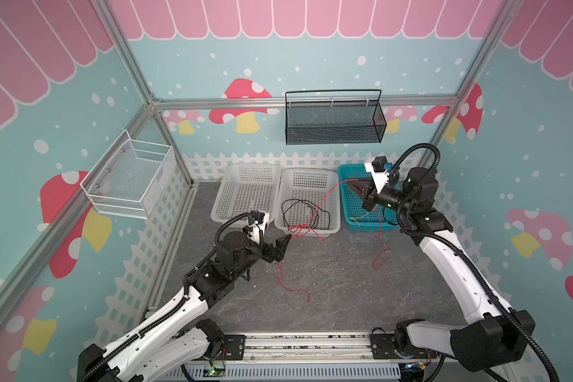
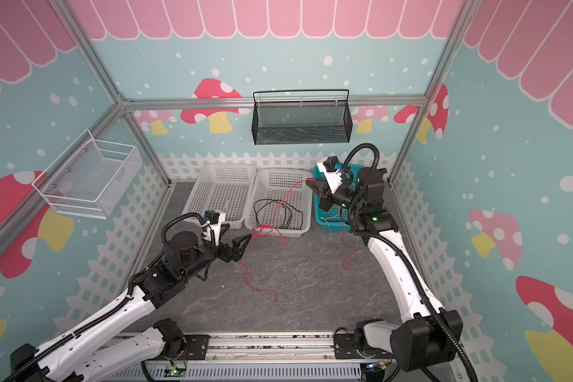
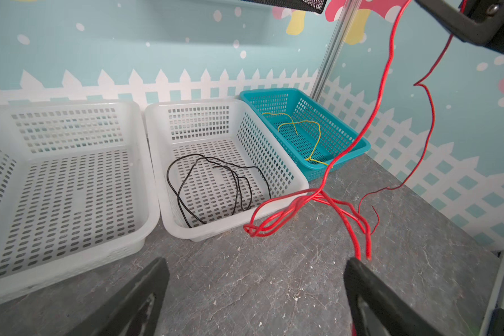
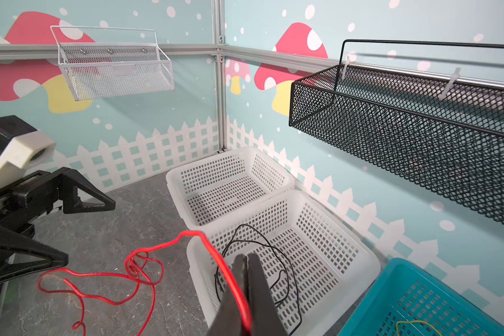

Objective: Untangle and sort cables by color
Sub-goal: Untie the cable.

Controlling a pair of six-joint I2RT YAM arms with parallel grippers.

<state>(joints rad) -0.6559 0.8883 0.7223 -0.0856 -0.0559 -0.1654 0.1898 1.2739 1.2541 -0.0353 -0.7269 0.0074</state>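
My right gripper (image 1: 353, 181) (image 4: 246, 257) is shut on a red cable (image 1: 325, 198) and holds it up above the baskets. The cable slopes down to a red tangle (image 1: 298, 230) (image 3: 288, 209) at the front rim of the middle white basket (image 1: 308, 172). More red strands trail over the table (image 1: 291, 287). My left gripper (image 1: 280, 246) (image 3: 256, 261) stands open just in front of the tangle, with bare table between its fingers. Red strands pass one finger. Black cables (image 1: 298, 211) (image 3: 213, 180) lie in the middle basket, and a yellow cable (image 3: 300, 125) in the teal basket (image 1: 348, 172).
An empty white basket (image 1: 245, 172) stands left of the middle one. A black mesh shelf (image 1: 333, 119) hangs on the back wall and a white wire basket (image 1: 129, 178) on the left wall. Another red strand (image 1: 379, 251) hangs beside the right arm down to the table.
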